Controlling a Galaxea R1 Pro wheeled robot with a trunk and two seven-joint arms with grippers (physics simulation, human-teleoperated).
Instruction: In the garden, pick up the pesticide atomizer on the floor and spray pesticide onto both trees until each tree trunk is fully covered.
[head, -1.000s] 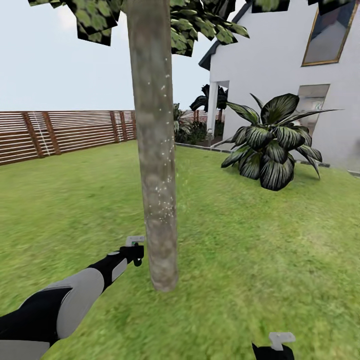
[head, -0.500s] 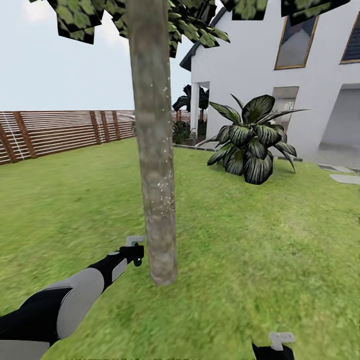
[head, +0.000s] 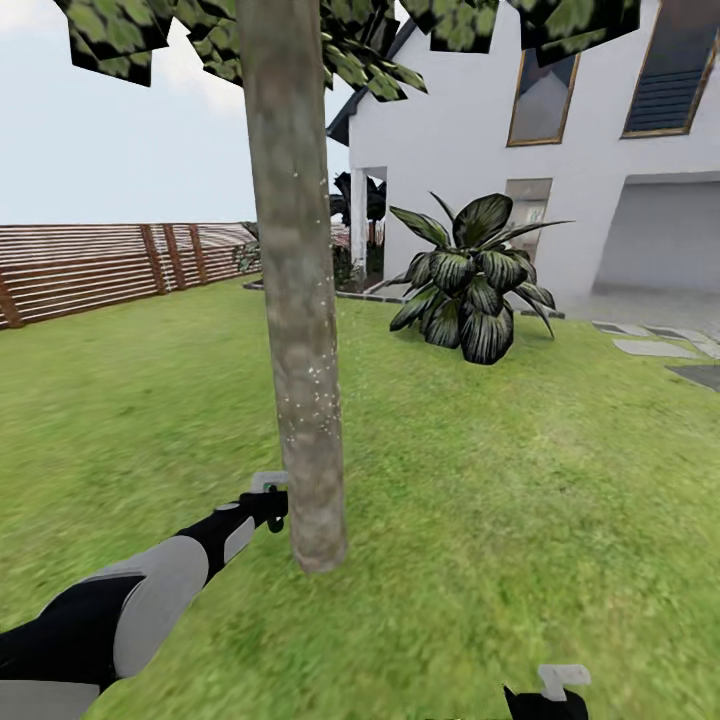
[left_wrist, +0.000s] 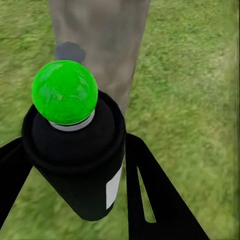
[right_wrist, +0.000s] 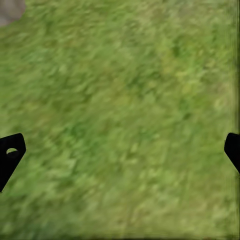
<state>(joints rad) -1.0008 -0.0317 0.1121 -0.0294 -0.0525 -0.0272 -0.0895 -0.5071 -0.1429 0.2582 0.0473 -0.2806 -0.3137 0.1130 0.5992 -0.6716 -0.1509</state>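
Observation:
A tree trunk (head: 298, 340), mottled grey-brown with fine white specks on its middle part, rises from the lawn just ahead, under a blocky green canopy (head: 360, 35). My left gripper (head: 268, 503) reaches out low beside the trunk's base, a short gap from the bark. It is shut on the pesticide atomizer (left_wrist: 75, 165), a black can with a round bright green cap, which points at the trunk (left_wrist: 100, 35). Over bare grass near the picture's bottom edge, my right gripper (head: 548, 695) holds nothing. In the right wrist view its fingers (right_wrist: 10, 155) stand wide apart.
A broad striped-leaf plant (head: 465, 290) grows behind the tree to the right, in front of the white house (head: 470, 170). A brown slat fence (head: 90, 270) runs along the far left. Paving stones (head: 650, 347) lie at the right. Lawn (head: 520, 480) spreads all round the trunk.
The whole picture has shifted: house, plant and fence slid left and more of the house front shows, so the camera has turned. Both arms keep their place in the picture.

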